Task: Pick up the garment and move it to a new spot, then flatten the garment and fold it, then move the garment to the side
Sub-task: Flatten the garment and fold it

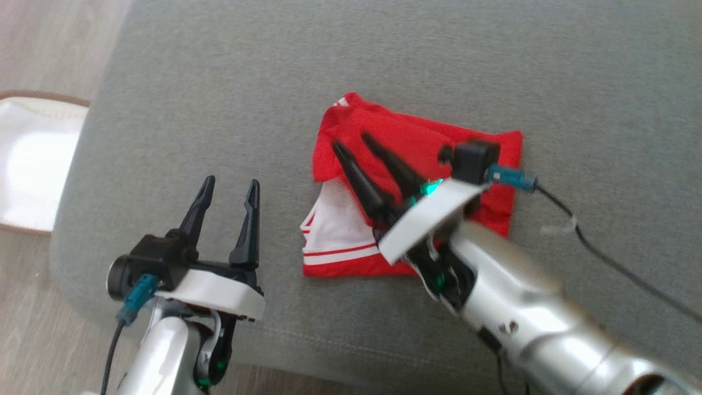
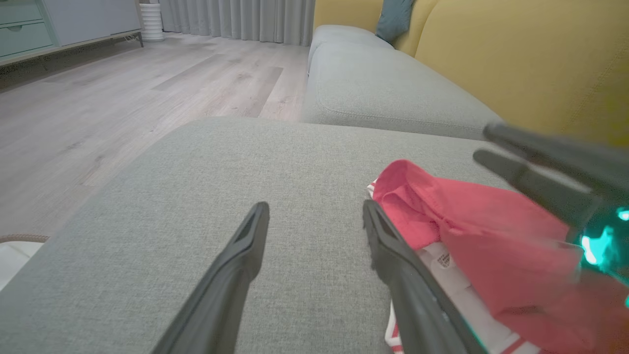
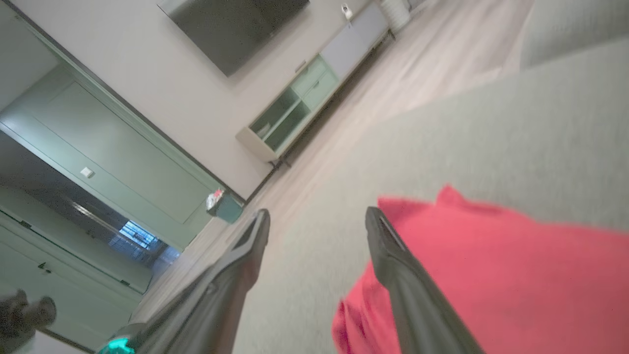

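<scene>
The garment (image 1: 471,159) is red with white panels and stripes, lying folded on the grey sofa seat (image 1: 351,66). Above its left part hovers my right gripper (image 1: 351,140), open, fingers spread with nothing between them. In the right wrist view the right gripper (image 3: 317,216) shows a clear gap, the red garment (image 3: 491,275) under and to the right of it. My left gripper (image 1: 230,184) stands open to the left of the garment, over bare cushion. The left wrist view has the left gripper (image 2: 314,209) open, the garment (image 2: 491,231) beside its right finger.
The seat's front edge (image 1: 307,351) runs below the garment, with wooden floor (image 1: 33,307) beyond and a white rug (image 1: 33,164) at the left. A black cable (image 1: 603,252) trails across the cushion at the right. A yellow backrest (image 2: 516,59) rises behind the seat.
</scene>
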You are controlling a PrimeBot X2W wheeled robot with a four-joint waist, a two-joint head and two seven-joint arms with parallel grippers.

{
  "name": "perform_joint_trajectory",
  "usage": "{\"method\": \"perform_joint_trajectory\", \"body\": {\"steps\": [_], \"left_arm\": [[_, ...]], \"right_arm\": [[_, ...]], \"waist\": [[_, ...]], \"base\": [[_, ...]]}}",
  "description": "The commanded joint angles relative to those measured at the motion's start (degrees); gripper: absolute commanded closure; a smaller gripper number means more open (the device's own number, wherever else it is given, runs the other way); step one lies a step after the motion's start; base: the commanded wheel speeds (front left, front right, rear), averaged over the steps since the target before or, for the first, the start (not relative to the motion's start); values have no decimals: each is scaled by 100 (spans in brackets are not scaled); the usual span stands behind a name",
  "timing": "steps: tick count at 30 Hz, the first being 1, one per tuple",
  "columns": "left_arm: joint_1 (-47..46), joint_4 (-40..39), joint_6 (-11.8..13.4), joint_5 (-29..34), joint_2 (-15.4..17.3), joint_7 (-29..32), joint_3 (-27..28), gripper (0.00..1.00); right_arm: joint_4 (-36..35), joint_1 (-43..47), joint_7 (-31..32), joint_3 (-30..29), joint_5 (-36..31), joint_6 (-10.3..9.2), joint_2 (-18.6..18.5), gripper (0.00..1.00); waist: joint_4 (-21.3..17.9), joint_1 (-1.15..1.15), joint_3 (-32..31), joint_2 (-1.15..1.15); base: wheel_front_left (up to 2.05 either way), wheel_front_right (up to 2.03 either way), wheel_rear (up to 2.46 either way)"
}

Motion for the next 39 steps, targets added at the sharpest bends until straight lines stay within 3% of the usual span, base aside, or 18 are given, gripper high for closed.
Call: {"method": "perform_joint_trajectory", "body": {"steps": [1,5,9,14,15,22,29,39], "left_arm": [[-241,-154,17,-26,87,-59,253,0],[-227,-187,61,-15,140,-68,305,0],[-188,-246,122,-8,206,-72,365,0],[-134,-330,197,-4,307,-58,442,0],[-134,-330,197,-4,307,-58,442,0],[-109,-477,260,-1,432,14,499,0],[-87,-536,293,-13,507,63,510,0],[-70,-570,326,-33,562,132,473,0]], "right_arm": [[-281,-325,-187,-7,-189,20,140,0],[-467,-517,-308,-531,-874,20,140,0],[-756,-249,-316,-1604,-2002,20,99,0],[-1401,631,-228,-2823,-3195,20,-249,0],[-1401,631,-228,-2823,-3195,20,-249,0],[-2886,2240,555,-4262,-4199,20,-327,0],[-4028,3428,1118,-4915,-4503,20,-98,0],[-4518,3861,1391,-5078,-4665,20,75,0]], "waist": [[-122,0,-25,0],[-365,0,-96,0],[-611,0,-167,0],[-862,0,-252,0],[-862,0,-252,0],[-1087,0,-280,0],[-1201,0,-311,0],[-1242,0,-323,0]], "base": [[0,0,0],[0,0,0],[0,0,0],[0,0,0],[0,0,0],[0,0,0],[0,0,0],[0,0,0]]}}
